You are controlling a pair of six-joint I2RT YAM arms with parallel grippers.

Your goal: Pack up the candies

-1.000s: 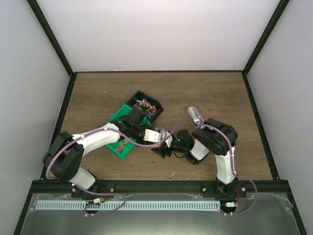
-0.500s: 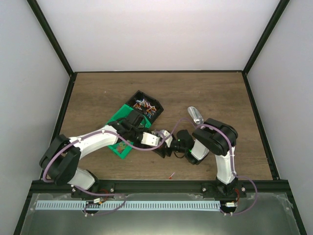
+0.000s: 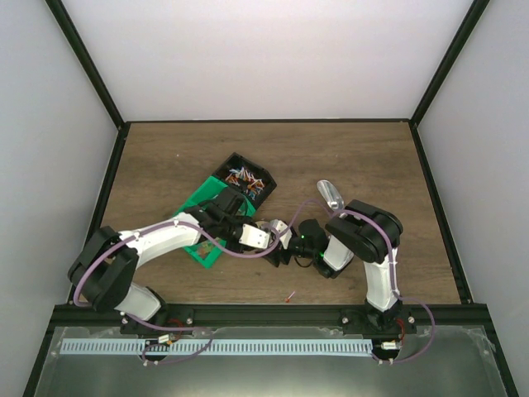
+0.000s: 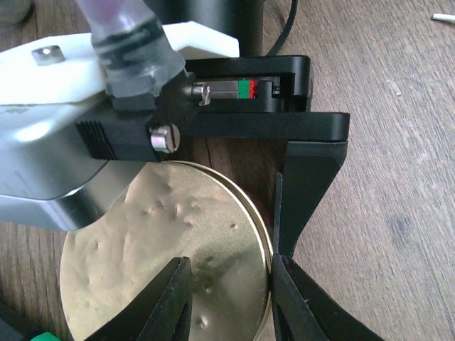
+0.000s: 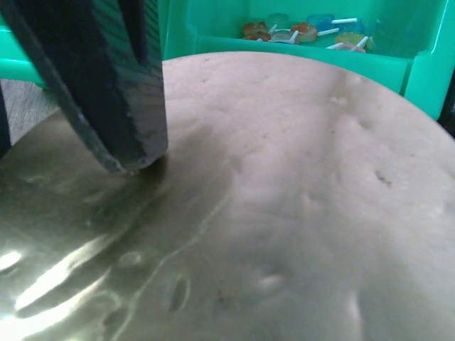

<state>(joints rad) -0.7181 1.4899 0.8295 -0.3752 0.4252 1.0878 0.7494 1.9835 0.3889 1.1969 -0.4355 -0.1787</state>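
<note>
1. I see a round gold lid (image 4: 163, 263), its face dented, filling the lower middle of my left wrist view.
2. A silver scoop (image 3: 331, 195) lies right of centre on the wooden table (image 3: 165, 157).
3. A green tray (image 3: 195, 199) sits left of centre, with a black box (image 3: 256, 166) at its upper end.

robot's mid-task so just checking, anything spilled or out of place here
A small red candy on a stick lies alone on the brown wooden table near the front edge, far from the other candies in the black box.
</note>
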